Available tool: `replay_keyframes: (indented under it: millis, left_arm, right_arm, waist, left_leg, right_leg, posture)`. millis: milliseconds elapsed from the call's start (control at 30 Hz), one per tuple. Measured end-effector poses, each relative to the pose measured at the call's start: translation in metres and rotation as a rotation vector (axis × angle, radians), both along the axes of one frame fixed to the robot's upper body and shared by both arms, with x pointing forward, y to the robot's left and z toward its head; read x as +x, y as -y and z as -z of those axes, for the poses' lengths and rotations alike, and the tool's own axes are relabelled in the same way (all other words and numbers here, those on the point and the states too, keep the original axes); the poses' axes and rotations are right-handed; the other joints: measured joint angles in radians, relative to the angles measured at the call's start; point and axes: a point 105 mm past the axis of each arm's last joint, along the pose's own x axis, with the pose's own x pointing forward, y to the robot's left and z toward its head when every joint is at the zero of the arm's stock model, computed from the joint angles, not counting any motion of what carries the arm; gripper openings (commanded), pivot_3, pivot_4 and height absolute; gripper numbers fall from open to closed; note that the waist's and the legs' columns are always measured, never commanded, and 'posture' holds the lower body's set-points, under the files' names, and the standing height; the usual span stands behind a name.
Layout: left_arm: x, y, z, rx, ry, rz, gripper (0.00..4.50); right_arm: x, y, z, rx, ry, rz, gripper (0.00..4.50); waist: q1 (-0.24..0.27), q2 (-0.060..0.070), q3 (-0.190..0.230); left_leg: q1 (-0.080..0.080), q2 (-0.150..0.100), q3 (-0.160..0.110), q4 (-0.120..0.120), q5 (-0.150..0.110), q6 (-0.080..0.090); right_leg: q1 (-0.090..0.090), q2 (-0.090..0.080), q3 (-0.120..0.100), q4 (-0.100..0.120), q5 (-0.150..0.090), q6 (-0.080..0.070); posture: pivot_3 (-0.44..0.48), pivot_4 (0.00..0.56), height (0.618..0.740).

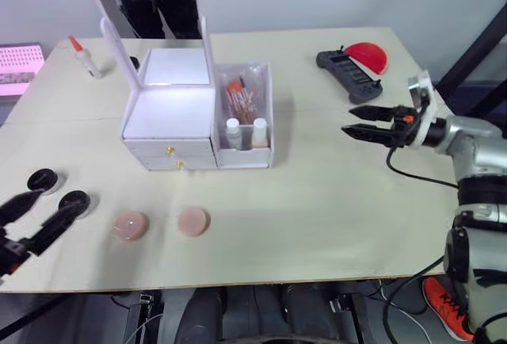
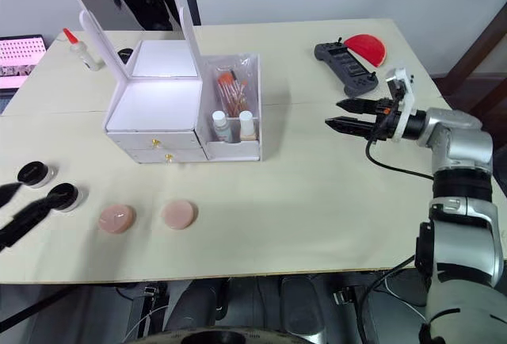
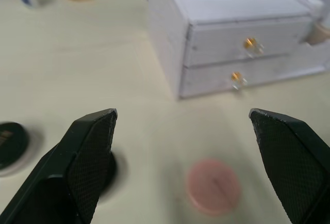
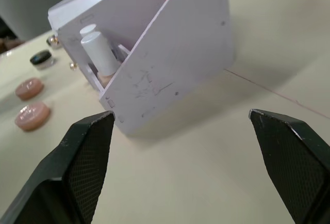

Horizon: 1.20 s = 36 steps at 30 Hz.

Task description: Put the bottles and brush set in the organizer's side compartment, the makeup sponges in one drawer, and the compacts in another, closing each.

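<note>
Left eye view: open right claw (image 1: 358, 121) hovers well apart from organizer (image 1: 198, 114).

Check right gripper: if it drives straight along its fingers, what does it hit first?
Likely the organizer. The right gripper, open and empty, points across bare table at the side compartment's outer wall, behind which the bottles stand. It is raised well over the table, so it might pass above the wall.

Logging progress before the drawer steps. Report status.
Left gripper open, over the compacts. Right gripper open, empty, right of the organizer. Bottles and brushes in the side compartment. Sponges out, drawers shut.
</note>
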Motion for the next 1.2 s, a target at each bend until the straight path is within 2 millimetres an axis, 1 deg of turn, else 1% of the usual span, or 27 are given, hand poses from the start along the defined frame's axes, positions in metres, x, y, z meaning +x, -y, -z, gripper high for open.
replay_keyframes:
  millis: [100, 233, 333, 433, 500, 567, 600, 700, 733, 800, 867, 967, 1000, 1067, 1200]
  left_arm:
    - [-0.013, -0.024, 0.012, -0.025, -0.015, -0.093, 4.47]
    - [-0.024, -0.041, 0.025, -0.002, -0.067, -0.129, 4.47]
    - [-0.024, -0.041, 0.026, 0.004, -0.071, -0.122, 4.47]
    - [-0.022, -0.037, 0.024, 0.007, -0.063, -0.11, 4.47]
    - [-0.017, -0.026, 0.02, 0.008, -0.053, -0.066, 4.47]
    - [-0.011, -0.012, 0.013, 0.003, -0.028, -0.027, 4.47]
    - [-0.006, -0.005, 0.011, 0.005, -0.023, -0.015, 4.47]
    - [0.01, 0.026, 0.007, -0.001, -0.001, 0.049, 4.47]
    - [0.014, 0.033, 0.004, -0.001, 0.018, 0.052, 4.47]
    - [0.022, 0.043, 0.0, 0.005, 0.053, 0.032, 4.47]
    - [0.031, 0.054, 0.001, -0.021, 0.09, -0.02, 4.47]
    - [0.043, 0.081, 0.012, -0.083, 0.112, -0.059, 4.47]
    - [0.046, 0.089, 0.014, -0.091, 0.115, -0.065, 4.47]
    - [0.052, 0.104, 0.018, -0.112, 0.128, -0.093, 4.47]
    - [0.068, 0.127, 0.028, -0.13, 0.128, -0.109, 4.47]
  right_arm:
    - [-0.004, 0.024, 0.011, 0.014, -0.033, 0.091, 4.5]
    - [-0.003, 0.037, 0.02, 0.055, -0.067, 0.161, 4.5]
    - [-0.002, 0.037, 0.02, 0.064, -0.069, 0.169, 4.5]
    - [0.002, 0.025, 0.012, 0.069, -0.058, 0.14, 4.5]
    - [0.003, 0.01, 0.005, 0.047, -0.057, 0.095, 4.5]
    - [0.002, -0.013, -0.005, 0.035, -0.047, 0.024, 4.5]
    - [0.001, -0.025, -0.009, 0.028, -0.043, -0.008, 4.5]
    - [-0.004, -0.075, -0.027, -0.022, -0.006, -0.135, 4.5]
    - [-0.007, -0.084, -0.031, -0.048, 0.012, -0.16, 4.5]
    - [-0.012, -0.095, -0.038, -0.087, 0.046, -0.192, 4.5]
    - [-0.02, -0.109, -0.04, -0.121, 0.065, -0.248, 4.5]
    - [-0.035, -0.135, -0.048, -0.159, 0.125, -0.358, 4.5]
    - [-0.038, -0.14, -0.052, -0.172, 0.146, -0.381, 4.5]
    - [-0.043, -0.147, -0.061, -0.19, 0.199, -0.404, 4.5]
    - [-0.046, -0.156, -0.068, -0.21, 0.248, -0.425, 4.5]
  waist:
    - [-0.001, 0.0, 0.0]
    - [-0.003, 0.0, 0.0]
    - [-0.001, -0.001, 0.0]
    - [-0.001, -0.001, 0.0]
    - [-0.001, -0.001, 0.0]
    - [-0.001, -0.001, 0.0]
    - [-0.001, -0.001, 0.0]
    - [0.002, -0.001, 0.0]
    - [0.005, -0.001, 0.0]
    - [0.02, -0.001, 0.0]
    - [0.03, -0.001, 0.0]
    - [0.033, -0.002, -0.001]
    - [0.033, -0.002, -0.001]
    - [0.036, -0.002, -0.001]
    - [0.048, -0.002, -0.001]
  left_leg:
    - [0.0, 0.0, 0.002, -0.001, 0.0, 0.0]
    - [0.0, 0.0, 0.002, -0.001, 0.0, 0.0]
    - [0.0, 0.0, 0.002, 0.0, 0.0, 0.0]
    - [0.0, 0.001, 0.002, -0.001, 0.0, 0.0]
    - [0.0, 0.001, 0.002, -0.001, 0.0, 0.0]
    - [0.0, 0.001, 0.002, -0.001, 0.0, 0.0]
    - [0.0, 0.001, 0.001, -0.001, 0.0, 0.0]
    - [0.0, 0.002, 0.001, -0.001, 0.0, 0.0]
    - [0.0, 0.003, 0.001, -0.001, 0.0, 0.0]
    - [0.0, 0.002, 0.001, -0.001, 0.0, 0.0]
    - [0.0, 0.002, 0.001, 0.0, 0.0, 0.0]
    - [0.0, 0.002, 0.0, 0.001, 0.0, 0.0]
    - [0.0, 0.002, 0.0, 0.001, 0.0, 0.0]
    - [0.001, 0.002, 0.0, 0.001, 0.0, 0.0]
    - [0.002, 0.002, -0.001, 0.001, 0.0, 0.0]
  right_leg:
    - [0.0, -0.001, 0.0, -0.002, 0.0, 0.0]
    - [0.0, -0.001, 0.0, -0.001, 0.0, 0.0]
    - [0.0, -0.001, 0.0, -0.001, 0.0, 0.0]
    - [0.0, -0.001, 0.0, -0.001, 0.0, 0.0]
    - [0.0, -0.001, 0.0, -0.001, 0.0, 0.0]
    - [0.0, -0.001, 0.0, 0.0, 0.0, 0.0]
    - [-0.001, 0.0, 0.0, 0.0, 0.0, 0.0]
    - [-0.001, 0.001, 0.0, 0.0, 0.0, 0.0]
    - [-0.001, 0.001, 0.0, 0.0, 0.0, 0.0]
    - [0.0, 0.001, 0.0, 0.0, 0.0, 0.0]
    - [0.0, 0.001, 0.0, -0.001, 0.0, 0.001]
    - [0.002, 0.002, 0.0, 0.0, 0.001, 0.0]
    - [0.002, 0.003, 0.0, 0.0, 0.001, 0.0]
    - [0.003, 0.003, 0.0, 0.0, 0.001, 0.0]
    - [0.004, 0.004, 0.0, 0.0, 0.001, 0.0]
  posture:
    - [0.0, 0.15, 0.74]
    - [0.0, 0.15, 0.74]
    - [0.0, 0.15, 0.74]
    - [0.0, 0.15, 0.74]
    - [0.0, 0.15, 0.74]
    - [0.0, 0.15, 0.74]
    - [0.0, 0.15, 0.74]
    - [0.0, 0.15, 0.74]
    - [0.0, 0.15, 0.74]
    - [0.0, 0.15, 0.74]
    - [0.0, 0.15, 0.74]
    - [0.0, 0.15, 0.74]
    - [0.0, 0.15, 0.74]
    - [0.0, 0.15, 0.74]
    - [0.0, 0.15, 0.74]
